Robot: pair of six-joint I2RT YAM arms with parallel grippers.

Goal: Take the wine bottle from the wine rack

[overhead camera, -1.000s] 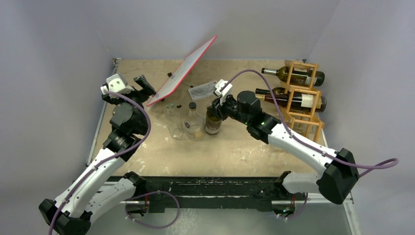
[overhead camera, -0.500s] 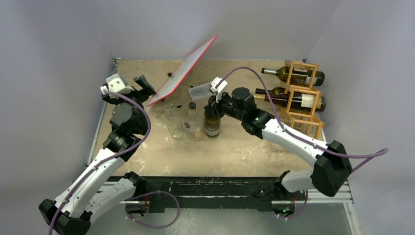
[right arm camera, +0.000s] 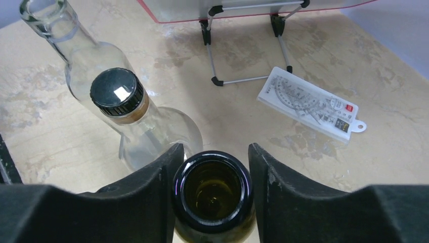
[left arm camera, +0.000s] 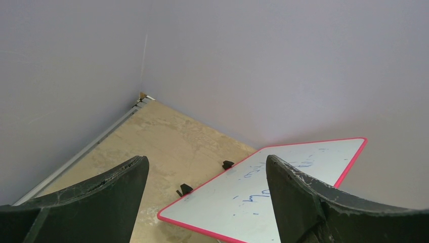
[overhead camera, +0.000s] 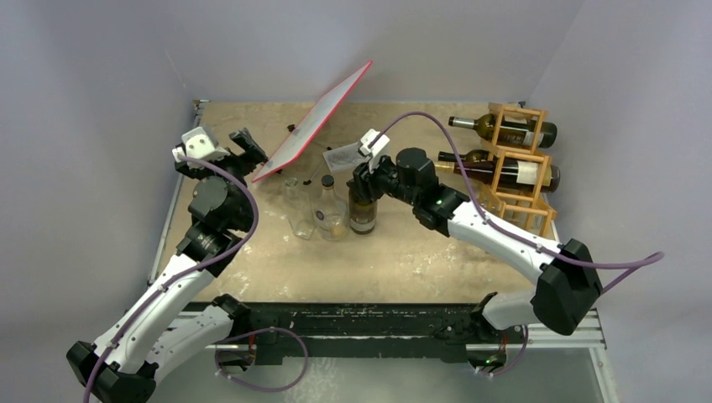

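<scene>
A dark green wine bottle [overhead camera: 363, 214] stands upright on the table, left of the wooden wine rack [overhead camera: 522, 200]. My right gripper [overhead camera: 363, 179] is over its neck. In the right wrist view the bottle's open mouth [right arm camera: 212, 190] sits between my right gripper's [right arm camera: 214, 150] fingers; the left finger touches it and a narrow gap shows at the right finger, so the jaws are open. Three more wine bottles [overhead camera: 502, 128] [overhead camera: 495, 171] lie in the rack. My left gripper [overhead camera: 249, 144] [left arm camera: 205, 164] is open and empty beside the whiteboard.
A red-edged whiteboard [overhead camera: 315, 122] [left arm camera: 273, 192] leans on a wire stand at the back. A capped clear bottle [overhead camera: 332, 210] [right arm camera: 117, 93] and an open clear bottle [overhead camera: 295, 206] [right arm camera: 48, 15] stand just left of the wine bottle. A ruler pack [overhead camera: 346, 155] [right arm camera: 308, 104] lies behind.
My right arm has shifted slightly left with the wine bottle, and its jaws have loosened from the neck. The left arm has not moved.
</scene>
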